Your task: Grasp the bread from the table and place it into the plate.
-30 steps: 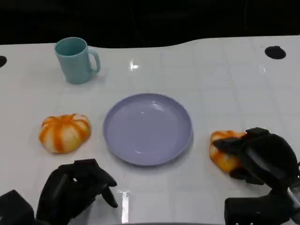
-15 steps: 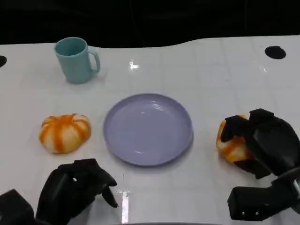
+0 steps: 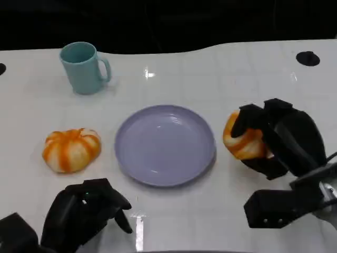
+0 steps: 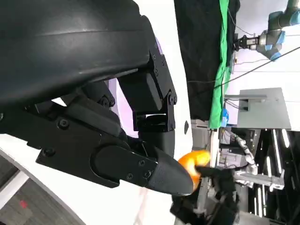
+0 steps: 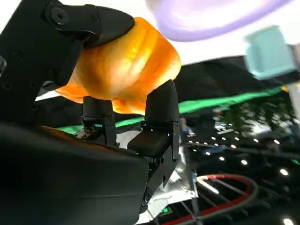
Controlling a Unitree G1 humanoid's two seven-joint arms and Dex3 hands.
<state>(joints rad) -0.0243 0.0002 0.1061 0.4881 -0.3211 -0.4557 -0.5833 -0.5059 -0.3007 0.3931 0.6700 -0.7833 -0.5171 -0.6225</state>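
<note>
My right hand grips an orange-and-white bread roll and holds it lifted just right of the lavender plate. In the right wrist view the roll sits clamped between black fingers, with the plate beyond it. A second, pumpkin-shaped bread lies on the table left of the plate. My left hand rests low at the front left, fingers curled in with nothing in them; the left wrist view shows its fingers and the far roll.
A teal mug stands at the back left of the white table. A black round mark sits near the back right corner. The table's dark far edge runs behind the mug.
My right hand has lifted the roll off the table and carried it up and left toward the plate's right rim. The left hand, plate, mug and other bread have not moved.
</note>
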